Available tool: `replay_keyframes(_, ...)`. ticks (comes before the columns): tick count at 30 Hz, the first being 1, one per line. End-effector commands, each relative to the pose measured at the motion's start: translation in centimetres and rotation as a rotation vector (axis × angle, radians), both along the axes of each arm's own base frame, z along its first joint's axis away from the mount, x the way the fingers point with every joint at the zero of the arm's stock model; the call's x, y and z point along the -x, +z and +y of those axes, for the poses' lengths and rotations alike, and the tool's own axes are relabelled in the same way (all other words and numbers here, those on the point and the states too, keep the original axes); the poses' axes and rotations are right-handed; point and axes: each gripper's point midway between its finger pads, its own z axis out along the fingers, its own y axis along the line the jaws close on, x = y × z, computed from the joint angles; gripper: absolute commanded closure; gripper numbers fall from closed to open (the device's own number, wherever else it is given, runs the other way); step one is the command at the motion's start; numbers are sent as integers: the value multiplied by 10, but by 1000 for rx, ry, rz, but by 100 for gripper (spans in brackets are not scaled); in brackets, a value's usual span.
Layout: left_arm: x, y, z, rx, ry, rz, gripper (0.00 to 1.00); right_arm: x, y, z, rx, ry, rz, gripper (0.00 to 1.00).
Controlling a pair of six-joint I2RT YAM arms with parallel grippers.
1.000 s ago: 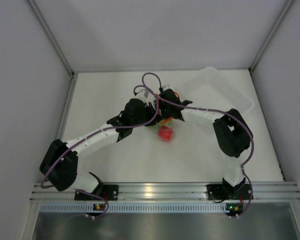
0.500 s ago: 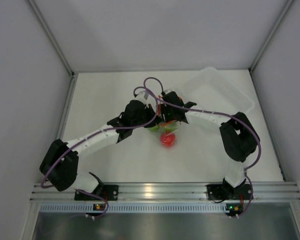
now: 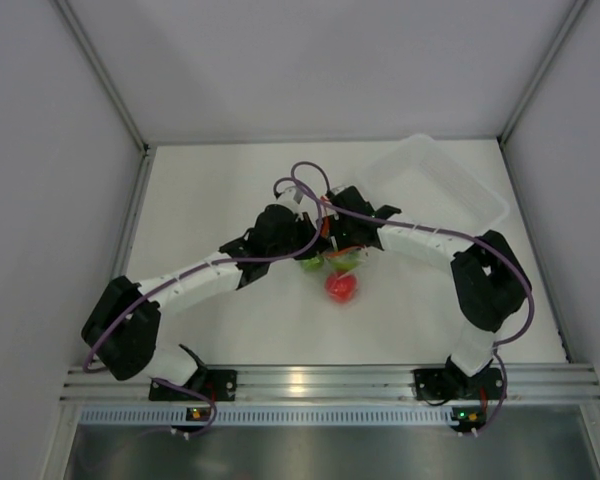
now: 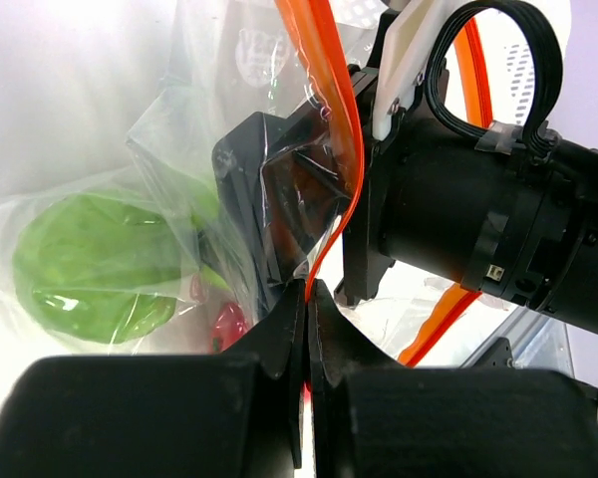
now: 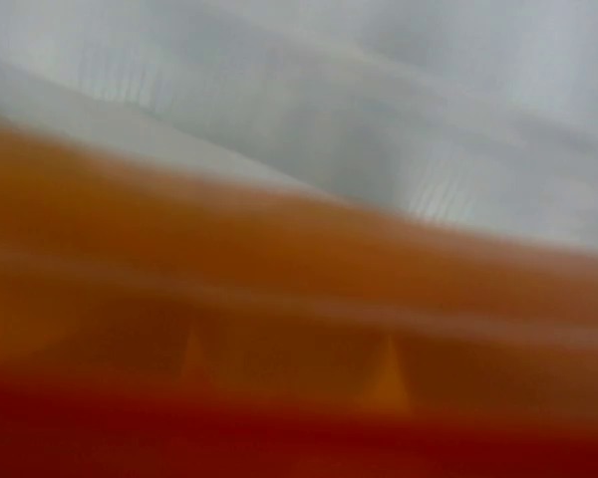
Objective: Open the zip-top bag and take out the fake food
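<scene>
1. Your left pincer is clamped tight on the small clear crinkly zip-top bag, right at its orange zip strip.
2. Right pincer: can't tell the jaw state, its cam shows only orange blur.
3. Bag hangs left of & nearer you than the clear rigid rectangular tub.
4. Change: the red plastic ball has sagged further from the tub over the last sec, and two lime-green plastic balls now show. Looks like the mouth's parting; food prob. still inside.

Clear and crinkled, with pale glare: the zip-top bag. Bright orange-red along its zip strip. Lime green on two pieces of the fake food, glossy red on the third ball. Matte black for the left pincer. White on the bench; purple for the cables; see-through and colourless, the tub. Blurred orange under grey-white across the right wrist view.
</scene>
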Motion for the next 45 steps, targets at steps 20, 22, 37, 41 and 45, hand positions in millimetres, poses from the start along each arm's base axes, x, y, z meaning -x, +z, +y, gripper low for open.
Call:
replay_keyframes(20, -5, 2, -1, 11, 37, -41, 100, 49, -22, -9, 59, 137, 111, 18)
replay_keyframes(22, -5, 1, -1, 8, 37, -42, 100, 51, -22, -7, 66, 157, 111, 17)
replay_keyframes(37, -5, 1, 1, -3, 97, -70, 100, 48, 37, -6, 11, 163, 21, 17)
replay_keyframes(41, -5, -5, 4, -15, 121, -65, 100, 59, 26, -11, 33, 196, 63, 16)
replay_keyframes(45, -5, -12, 3, -19, 122, -46, 100, 65, 12, -5, 17, 215, 93, 15)
